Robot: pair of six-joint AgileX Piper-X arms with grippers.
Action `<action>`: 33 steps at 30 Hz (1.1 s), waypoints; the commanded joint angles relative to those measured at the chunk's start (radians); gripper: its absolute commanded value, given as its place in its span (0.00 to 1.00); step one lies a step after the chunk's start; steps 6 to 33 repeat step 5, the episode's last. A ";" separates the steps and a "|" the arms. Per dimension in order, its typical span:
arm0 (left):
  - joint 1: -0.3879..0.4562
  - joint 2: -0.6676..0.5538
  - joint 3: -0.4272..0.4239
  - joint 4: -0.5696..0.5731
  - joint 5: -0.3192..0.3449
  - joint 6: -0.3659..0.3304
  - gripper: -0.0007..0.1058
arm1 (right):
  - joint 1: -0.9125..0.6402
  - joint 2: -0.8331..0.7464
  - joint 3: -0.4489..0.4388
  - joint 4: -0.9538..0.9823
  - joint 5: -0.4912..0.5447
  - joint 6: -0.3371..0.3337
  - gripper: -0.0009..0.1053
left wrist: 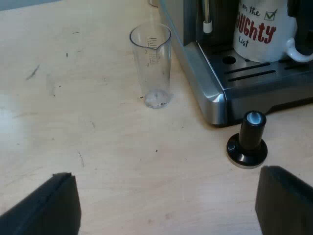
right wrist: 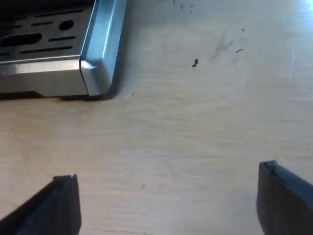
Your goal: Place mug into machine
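**beanbot_22:** Looking at the mug [left wrist: 261, 29] first. There's one, glossy white ceramic with red lettering, a green tick and a curved handle. It stands upright on the slotted drip tray [left wrist: 264, 73] of the espresso machine [left wrist: 208, 90], so it's already in the machine.

**crema_dave:** What's the machine itself like?

**beanbot_22:** One machine, brushed silver metal with a rounded, shiny corner. The tray has long slots and a round hole. A thin metal tube [left wrist: 207, 19] with a white tip hangs above the tray, near the mug.

**crema_dave:** Anything else around it?

**beanbot_22:** Two loose bits. One measuring glass [left wrist: 150, 66], clear and tapered, with printed marks and a little pour lip, stands upright just beside the machine's side wall. One tamper [left wrist: 247, 139], with a black knob, shiny cap and flat round base, stands just off the machine's front corner. Both sit on the table [left wrist: 98, 147], which is pale wood-look and matte with a few dark scuffs and specks.

**crema_dave:** And the grippers?

**beanbot_22:** Two, each with two blocky matte black fingers. The left gripper [left wrist: 166, 198] is spread wide over the table, near the tamper and facing the machine's front corner. The right gripper [right wrist: 166, 198] is spread just as wide over the table off the machine's other front corner.
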 commanded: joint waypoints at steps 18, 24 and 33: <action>-0.007 -0.038 0.007 -0.042 -0.007 0.005 0.75 | -0.005 -0.046 -0.004 -0.009 -0.011 -0.002 0.78; -0.007 -0.038 0.007 -0.042 -0.007 0.005 0.75 | -0.005 -0.046 -0.004 -0.009 -0.011 -0.002 0.78; -0.007 -0.038 0.007 -0.042 -0.007 0.005 0.75 | -0.005 -0.046 -0.004 -0.009 -0.011 -0.002 0.78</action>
